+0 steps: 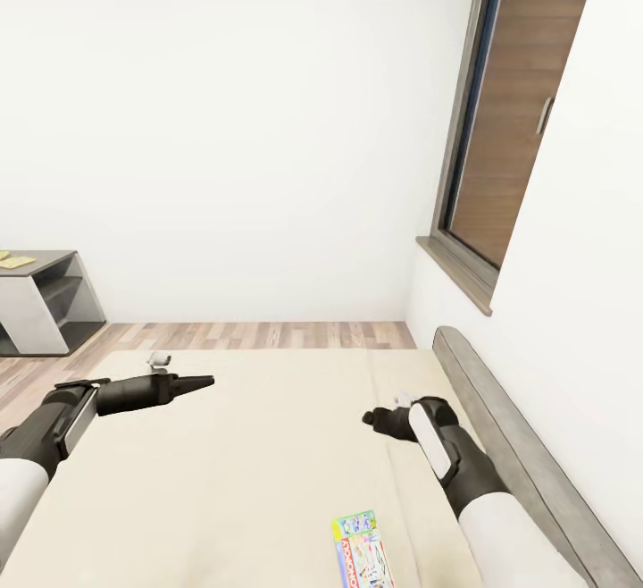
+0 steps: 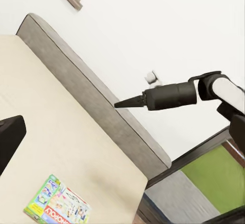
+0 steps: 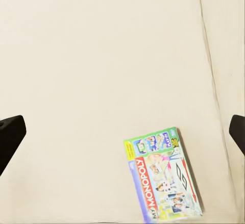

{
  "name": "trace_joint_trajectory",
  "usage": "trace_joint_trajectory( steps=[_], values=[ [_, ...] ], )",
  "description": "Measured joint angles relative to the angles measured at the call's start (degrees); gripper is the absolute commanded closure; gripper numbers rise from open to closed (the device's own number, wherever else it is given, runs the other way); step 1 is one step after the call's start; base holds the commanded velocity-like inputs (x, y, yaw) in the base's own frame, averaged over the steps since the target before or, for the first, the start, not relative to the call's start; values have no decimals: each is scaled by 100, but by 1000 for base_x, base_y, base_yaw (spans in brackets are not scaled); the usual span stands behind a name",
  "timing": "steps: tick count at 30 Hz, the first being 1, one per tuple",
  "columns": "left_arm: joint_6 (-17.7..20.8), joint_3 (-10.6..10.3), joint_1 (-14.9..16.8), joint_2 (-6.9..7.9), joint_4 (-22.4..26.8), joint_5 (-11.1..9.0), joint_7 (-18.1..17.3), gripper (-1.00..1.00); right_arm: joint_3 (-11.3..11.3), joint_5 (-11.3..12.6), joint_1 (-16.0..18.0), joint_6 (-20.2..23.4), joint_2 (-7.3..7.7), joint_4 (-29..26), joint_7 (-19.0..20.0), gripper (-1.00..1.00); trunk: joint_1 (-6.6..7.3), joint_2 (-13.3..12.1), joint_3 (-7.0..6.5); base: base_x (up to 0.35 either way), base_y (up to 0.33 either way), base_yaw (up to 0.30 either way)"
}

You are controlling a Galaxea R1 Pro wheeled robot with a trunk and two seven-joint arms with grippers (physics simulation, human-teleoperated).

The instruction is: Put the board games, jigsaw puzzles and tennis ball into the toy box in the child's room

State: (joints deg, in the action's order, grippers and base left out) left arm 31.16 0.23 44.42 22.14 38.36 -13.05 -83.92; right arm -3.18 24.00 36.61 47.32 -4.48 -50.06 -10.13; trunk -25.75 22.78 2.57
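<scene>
A green-edged board game (image 1: 362, 552) printed MONOPOLY lies flat on the beige bed (image 1: 223, 481), near the front and close to the grey headboard (image 1: 509, 427). The same game box (image 3: 163, 175) shows in the right wrist view and again as a board game (image 2: 58, 203) in the left wrist view. My right gripper (image 1: 371, 416) hovers open above the mattress, beyond the box and apart from it, its fingers (image 3: 10, 137) wide. My left gripper (image 1: 201, 382) is open over the bed's left half, empty. The table, toy box, jigsaw puzzles and tennis ball are out of view.
A dark-framed window (image 1: 509, 123) is set in the white wall on the right, above the headboard. A grey shelf unit (image 1: 40, 302) with flat yellowish items on top stands at the far left on the wood plank floor (image 1: 268, 335).
</scene>
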Motion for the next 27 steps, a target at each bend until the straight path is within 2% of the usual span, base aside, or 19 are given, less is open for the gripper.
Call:
trace_joint_trajectory(
  steps=[3,9,14,19,23,27],
  values=[
    [56,-5,0,-50,5,2,-35,-100,0,-13,409,22,-112,602,-398,-100,0,0,0,0,0,0],
    [232,-35,0,-290,95,2,-68,-100,-2,-28,783,36,-237,1141,-868,-100,0,0,0,0,0,0],
    [368,-51,0,-371,149,4,-75,-100,-20,-27,836,50,-245,1242,-967,-100,0,1,0,0,0,0],
    [419,-44,0,-378,159,3,-79,-100,-67,-19,806,51,-246,1260,-970,-100,0,1,0,0,0,0],
    [430,-41,0,-378,161,8,-76,-100,-213,-11,796,-39,-254,1259,-972,-100,0,1,0,0,0,0],
    [434,-39,0,-379,162,10,-76,-100,-437,7,799,-309,-260,1265,-961,-100,0,1,0,0,0,0]
  ],
)
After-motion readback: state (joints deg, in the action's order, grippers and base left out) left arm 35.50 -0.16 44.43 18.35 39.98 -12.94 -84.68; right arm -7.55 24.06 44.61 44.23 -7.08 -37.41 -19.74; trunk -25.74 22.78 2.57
